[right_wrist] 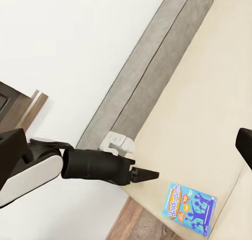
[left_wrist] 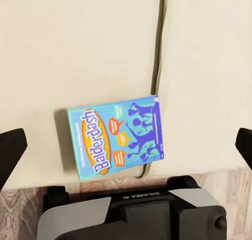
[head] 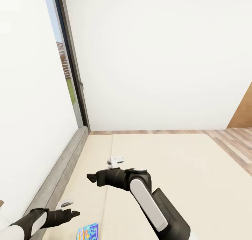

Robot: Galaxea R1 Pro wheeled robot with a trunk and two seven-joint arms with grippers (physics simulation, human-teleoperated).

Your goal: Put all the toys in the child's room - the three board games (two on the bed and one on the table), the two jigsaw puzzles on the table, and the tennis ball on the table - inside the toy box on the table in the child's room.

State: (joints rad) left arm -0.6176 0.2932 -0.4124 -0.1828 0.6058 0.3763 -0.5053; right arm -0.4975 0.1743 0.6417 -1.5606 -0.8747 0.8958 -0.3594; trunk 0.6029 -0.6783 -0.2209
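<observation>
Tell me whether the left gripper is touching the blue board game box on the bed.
Apart. In the right wrist view, the left gripper hangs clear of the small blue board game box, with bare beige mattress showing between them.

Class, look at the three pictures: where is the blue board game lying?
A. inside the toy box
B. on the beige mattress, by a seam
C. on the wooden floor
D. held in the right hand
B: the blue board game lies flat on the beige mattress next to a seam, with no hand touching it.
</observation>
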